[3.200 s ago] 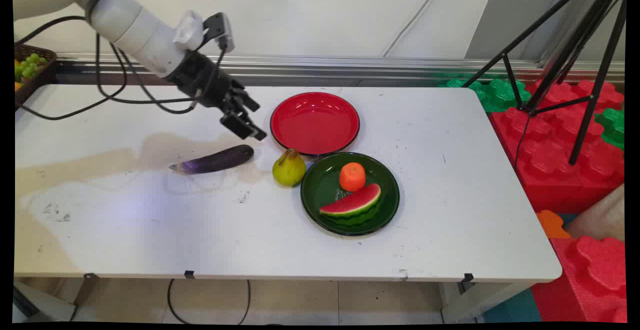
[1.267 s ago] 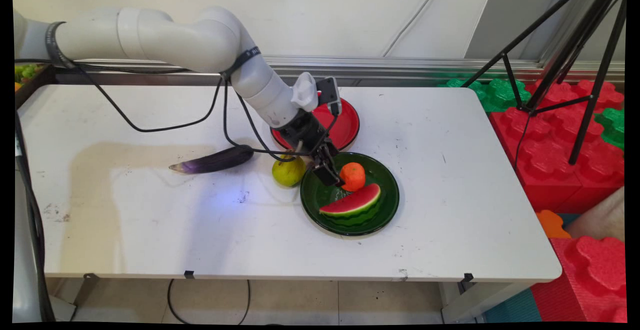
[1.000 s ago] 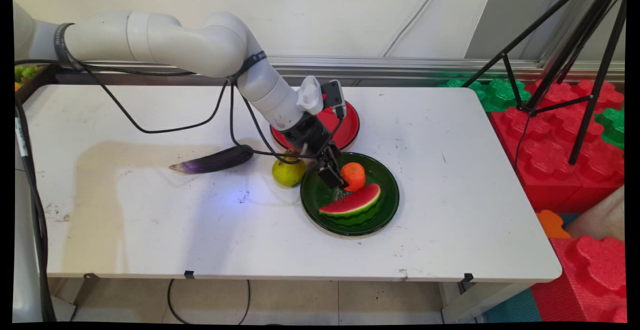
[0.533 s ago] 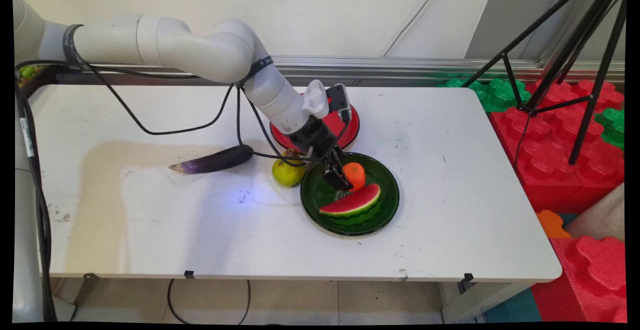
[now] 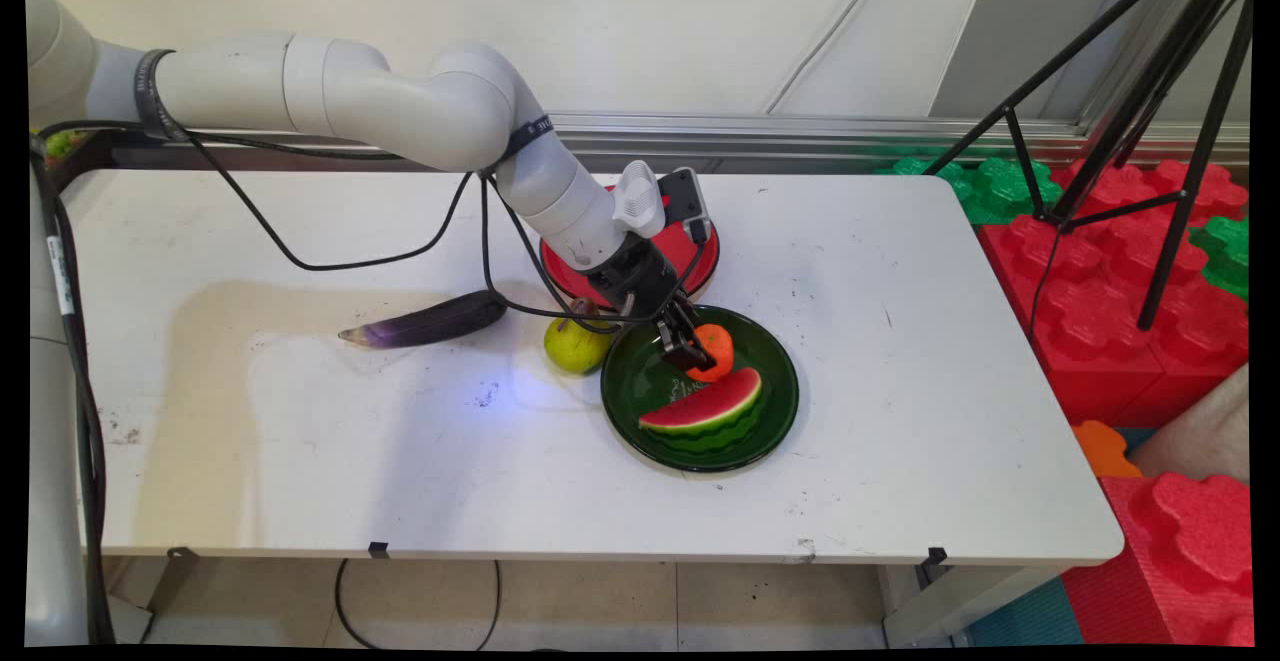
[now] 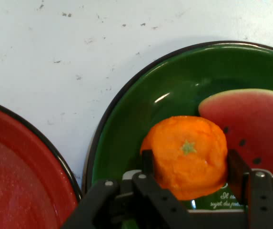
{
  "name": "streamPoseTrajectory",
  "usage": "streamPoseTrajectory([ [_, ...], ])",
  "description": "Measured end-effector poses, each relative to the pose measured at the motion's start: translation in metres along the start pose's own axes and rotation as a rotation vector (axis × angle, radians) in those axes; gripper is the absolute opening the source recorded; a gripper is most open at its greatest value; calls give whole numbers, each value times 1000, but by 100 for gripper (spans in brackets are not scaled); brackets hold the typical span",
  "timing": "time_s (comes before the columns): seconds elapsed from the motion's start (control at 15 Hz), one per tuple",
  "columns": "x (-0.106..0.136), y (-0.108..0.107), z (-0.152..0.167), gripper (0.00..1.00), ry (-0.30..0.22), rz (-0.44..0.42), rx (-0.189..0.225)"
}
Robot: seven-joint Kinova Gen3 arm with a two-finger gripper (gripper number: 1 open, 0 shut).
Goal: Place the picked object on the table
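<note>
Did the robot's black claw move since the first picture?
Yes. The gripper went from beside the red plate, above the eggplant, rightward and down to the green plate, where it now straddles the orange.

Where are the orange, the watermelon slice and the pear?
orange (image 6: 188, 152), hand view, its top near the stem mark.
watermelon slice (image 5: 705, 406), main view, its red flesh.
pear (image 5: 574, 349), main view, its green body.

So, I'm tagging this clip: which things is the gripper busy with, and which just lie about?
In hand:
gripper, fingers either side of the orange
green plate under it

Lying about:
watermelon slice
pear
eggplant
red plate
</note>
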Motion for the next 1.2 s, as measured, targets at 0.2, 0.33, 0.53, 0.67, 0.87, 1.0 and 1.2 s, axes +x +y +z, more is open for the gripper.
streamPoseTrajectory([
  [0.2, 0, 1, -1, 0, 4, -6, 3],
  [0.33, 0, 1, -4, 0, 7, -12, 6],
  [0.53, 1, 1, -13, 0, 17, -20, 13],
  [0.67, 1, 1, -21, 0, 25, -24, 18],
  [0.87, 5, 2, -42, 0, 44, -27, 30],
  [1.0, 7, 2, -57, 0, 52, -26, 37],
  [1.2, 6, 4, -85, 0, 59, -27, 48],
])
